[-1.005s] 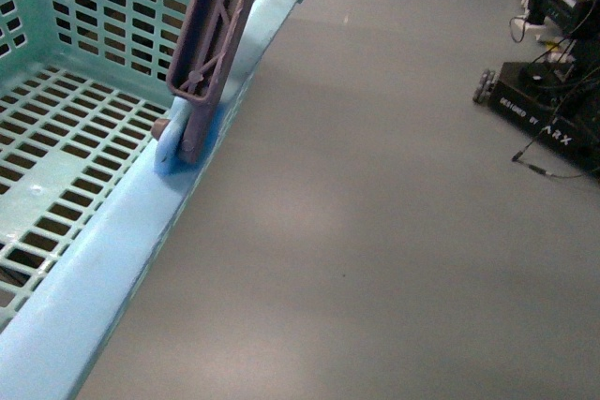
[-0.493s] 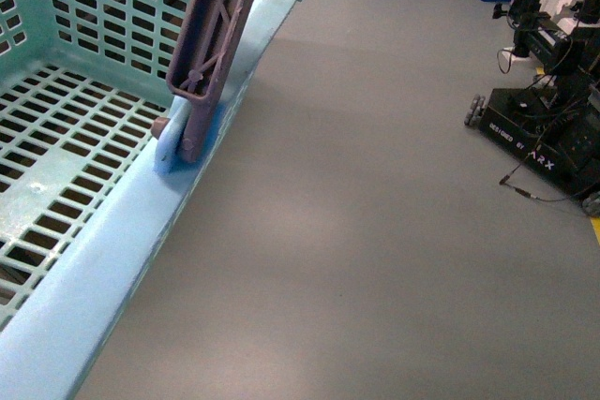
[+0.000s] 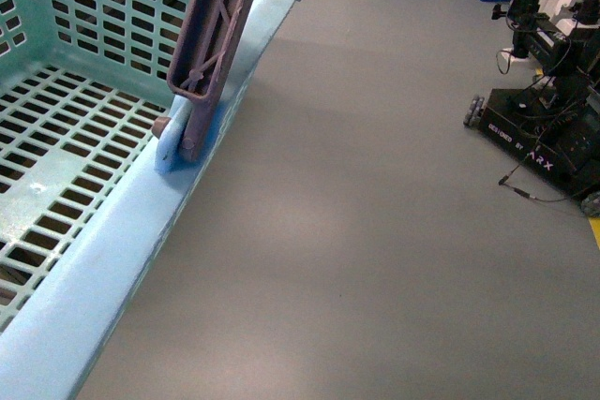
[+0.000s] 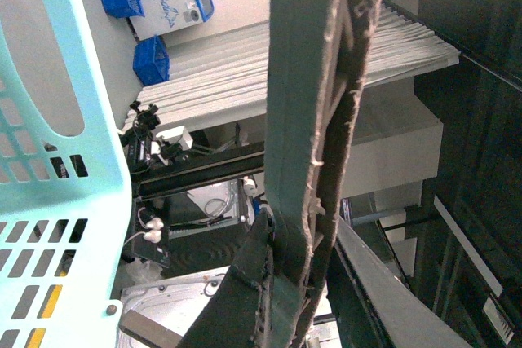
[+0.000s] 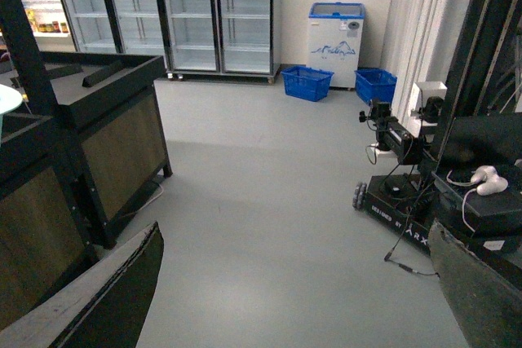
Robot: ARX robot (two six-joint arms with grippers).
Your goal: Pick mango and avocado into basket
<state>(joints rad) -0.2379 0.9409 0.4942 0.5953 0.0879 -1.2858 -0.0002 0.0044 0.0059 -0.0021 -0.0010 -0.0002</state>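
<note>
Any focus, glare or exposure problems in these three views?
Front view: evenly lit, the near basket rim soft, a pale sheen on the floor. Left wrist view: dark foreground against bright basket wall, heavy contrast. Right wrist view: clear and bright; right pincer dark and blurred at the edges.

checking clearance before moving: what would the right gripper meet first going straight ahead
The right gripper, jaws open, looks aimed at bare grey floor; nothing shows in between, though depth is unclear.

The right gripper [image 5: 294, 234] has dark, matte, wedge-shaped fingers [image 5: 122, 291] with pale edges.
</note>
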